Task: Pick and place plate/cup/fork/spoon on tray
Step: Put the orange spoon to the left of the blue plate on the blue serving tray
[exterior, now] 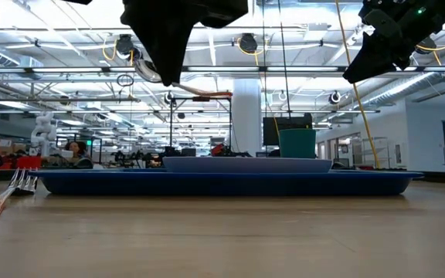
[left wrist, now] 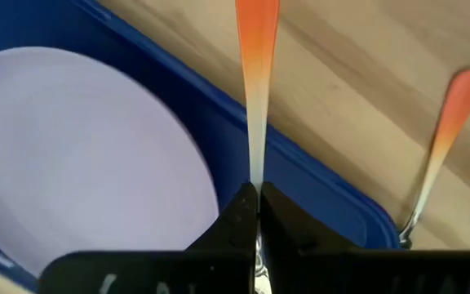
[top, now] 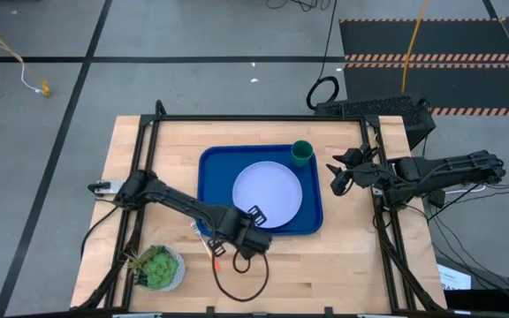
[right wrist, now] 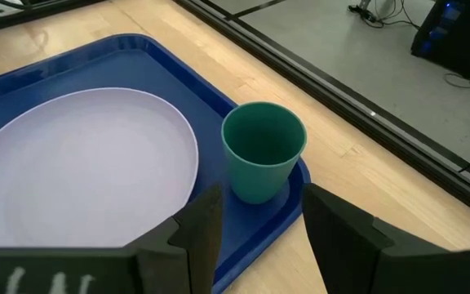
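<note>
From my station, the utensil pinched in the left gripper (left wrist: 257,214) shows only its orange handle (left wrist: 256,73) in the left wrist view; its working end is hidden behind the fingers, so I cannot tell whether it is the fork or the spoon. The second orange-handled utensil (left wrist: 441,143) lying on the table (left wrist: 365,90) is cut off behind the gripper there. From overhead most of it shows beside the left arm, including its orange end (top: 216,250).
</note>
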`<action>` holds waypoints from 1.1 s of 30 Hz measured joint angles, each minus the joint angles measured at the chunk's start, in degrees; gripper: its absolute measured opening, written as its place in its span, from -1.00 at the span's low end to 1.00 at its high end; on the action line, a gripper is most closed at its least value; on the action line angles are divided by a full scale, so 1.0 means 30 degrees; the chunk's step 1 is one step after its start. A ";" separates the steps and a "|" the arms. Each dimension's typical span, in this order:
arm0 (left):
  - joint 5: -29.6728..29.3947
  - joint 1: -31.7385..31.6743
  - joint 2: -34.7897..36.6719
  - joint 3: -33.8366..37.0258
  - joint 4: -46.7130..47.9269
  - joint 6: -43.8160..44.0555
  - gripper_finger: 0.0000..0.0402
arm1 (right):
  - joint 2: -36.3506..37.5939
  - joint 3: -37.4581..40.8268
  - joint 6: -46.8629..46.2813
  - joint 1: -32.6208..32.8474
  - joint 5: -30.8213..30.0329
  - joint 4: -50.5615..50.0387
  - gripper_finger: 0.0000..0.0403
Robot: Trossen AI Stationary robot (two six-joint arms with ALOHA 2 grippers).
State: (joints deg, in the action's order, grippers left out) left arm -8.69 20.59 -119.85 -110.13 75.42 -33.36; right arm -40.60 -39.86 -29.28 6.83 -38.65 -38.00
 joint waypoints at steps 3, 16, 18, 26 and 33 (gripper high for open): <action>0.0387 -0.0196 0.0004 0.0000 -0.0257 0.0227 -0.98 | -0.0001 0.0000 0.0000 0.0000 0.0000 -0.0060 -0.21; 0.3947 -0.0380 0.0005 0.0000 -0.7577 0.3067 -0.98 | 0.0000 0.0007 -0.0007 0.0002 0.0000 -0.0430 -0.21; 0.4002 -0.0374 0.0007 0.0000 -0.6907 0.3037 -0.99 | -0.0001 0.0007 -0.0007 -0.0001 0.0000 -0.0430 -0.21; 0.3600 -0.0703 0.0240 0.0015 -0.4149 0.4525 -0.99 | -0.0002 0.0022 -0.0080 0.0004 0.0268 -0.0424 -0.21; 0.2890 -0.0190 0.2298 0.0802 -0.5025 0.7415 -0.99 | 0.0000 0.0114 -0.0081 0.0006 0.0510 -0.0383 -0.21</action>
State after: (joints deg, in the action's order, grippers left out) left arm -0.02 20.02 -112.96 -107.72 60.35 -11.12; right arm -40.60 -39.51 -29.52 6.85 -37.12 -39.15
